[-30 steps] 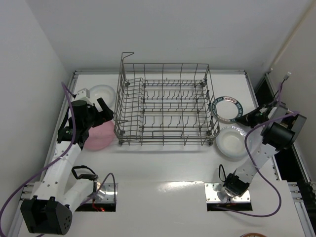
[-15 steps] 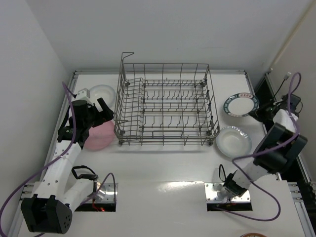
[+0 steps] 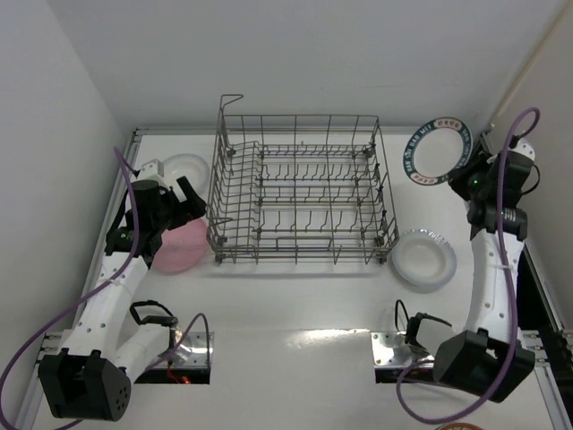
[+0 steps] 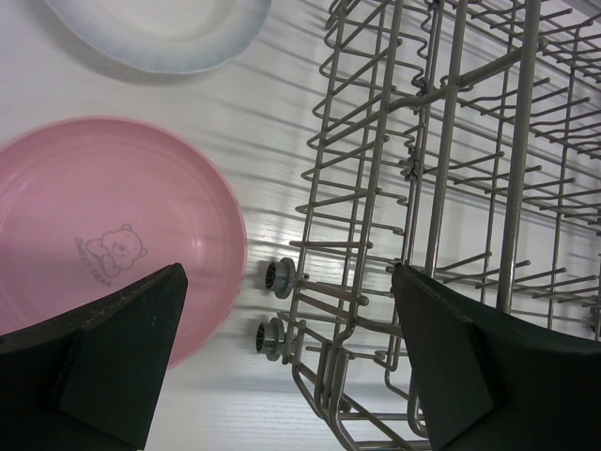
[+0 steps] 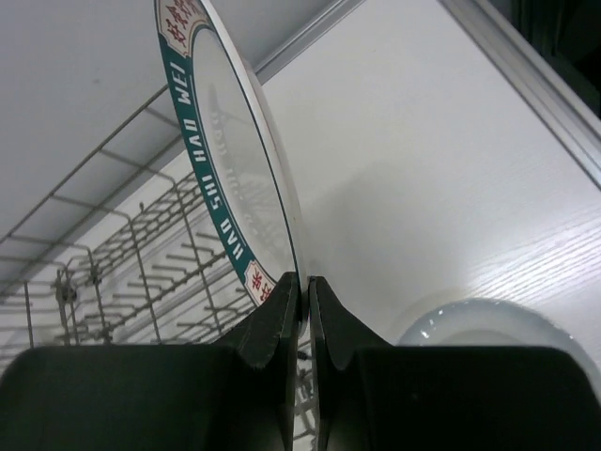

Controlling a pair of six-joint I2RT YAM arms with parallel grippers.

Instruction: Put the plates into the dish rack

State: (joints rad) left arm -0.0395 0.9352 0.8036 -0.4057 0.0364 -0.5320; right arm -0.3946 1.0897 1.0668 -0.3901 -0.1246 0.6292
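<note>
The grey wire dish rack point(image 3: 300, 193) stands at the table's middle back, with no plates in it. My right gripper point(image 3: 467, 172) is shut on the rim of the teal-rimmed plate point(image 3: 436, 150), held up on edge in the air beyond the rack's right end; the wrist view shows that plate point(image 5: 230, 160) pinched between both fingers point(image 5: 277, 315). A white plate point(image 3: 423, 259) lies flat below it. Left of the rack, my left gripper point(image 3: 186, 204) hangs open above the pink plate point(image 3: 179, 248), which lies flat point(image 4: 103, 244). Another white plate point(image 3: 186, 168) lies behind it.
White walls close in the table at the back and left. A metal rail point(image 3: 132, 152) runs along the table's edges. Two small rack wheels point(image 4: 274, 308) stick out at the rack's near left corner, next to the pink plate.
My right arm has swung up and back, lifting the teal-rimmed plate off the table from flat to on edge, high by the rack's back right corner. The left arm has not moved.
</note>
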